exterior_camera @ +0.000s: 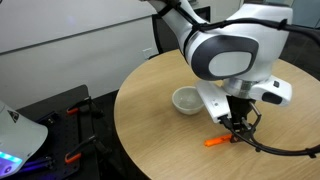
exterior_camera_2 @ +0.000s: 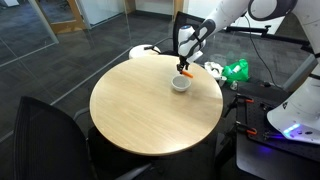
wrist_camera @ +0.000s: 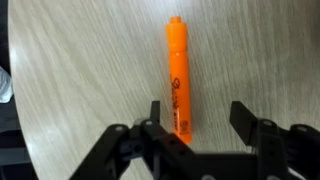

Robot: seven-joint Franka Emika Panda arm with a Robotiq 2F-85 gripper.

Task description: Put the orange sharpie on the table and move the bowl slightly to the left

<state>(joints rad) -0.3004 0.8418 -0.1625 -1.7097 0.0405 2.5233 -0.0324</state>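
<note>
The orange sharpie point(wrist_camera: 178, 75) lies flat on the light wood-grain table point(wrist_camera: 80, 80). My gripper point(wrist_camera: 199, 112) is open just above it, and the pen's near end sits close to one finger, apart from the other. In an exterior view the sharpie point(exterior_camera: 220, 141) lies near the table's point(exterior_camera: 150, 125) far edge under the gripper point(exterior_camera: 238, 126). The white bowl point(exterior_camera: 186, 99) stands upright just beside it. In an exterior view the bowl point(exterior_camera_2: 180, 84) sits at the far side of the table point(exterior_camera_2: 140, 115), below the gripper point(exterior_camera_2: 186, 70).
A black chair point(exterior_camera_2: 50, 140) stands at the near side of the table. A green object point(exterior_camera_2: 237, 70) and equipment lie beyond the table. A white device point(exterior_camera: 15, 125) stands off the table's side.
</note>
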